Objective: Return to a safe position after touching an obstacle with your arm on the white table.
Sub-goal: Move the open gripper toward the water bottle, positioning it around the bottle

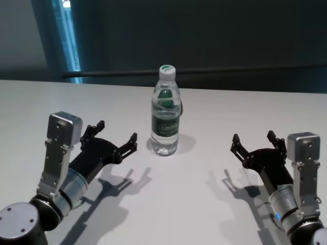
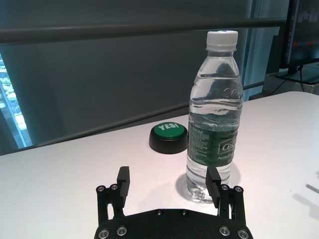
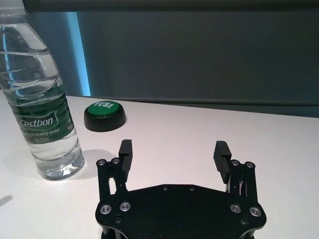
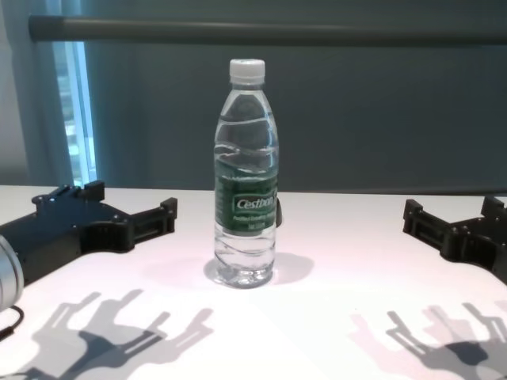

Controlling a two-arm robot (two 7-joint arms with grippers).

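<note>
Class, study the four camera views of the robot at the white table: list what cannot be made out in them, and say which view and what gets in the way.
- Round black button with green top: mostly hidden behind the clear plastic water bottle in head and chest views.
- Small print on the bottle's dark green label: too small, left wrist view.
- Bottle cap: cut off by the edge, right wrist view.
- Right gripper: cut off by the edge, chest view.
- Left gripper against bottle: contact unclear in left wrist view only.

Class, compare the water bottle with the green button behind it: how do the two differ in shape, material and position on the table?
The water bottle is tall, upright and clear with a white cap; the green button is low, round and opaque on a black base. The bottle stands nearer the robot, between the open left gripper and open right gripper; the button sits behind it. Both rest on the white table and carry green with white lettering.
</note>
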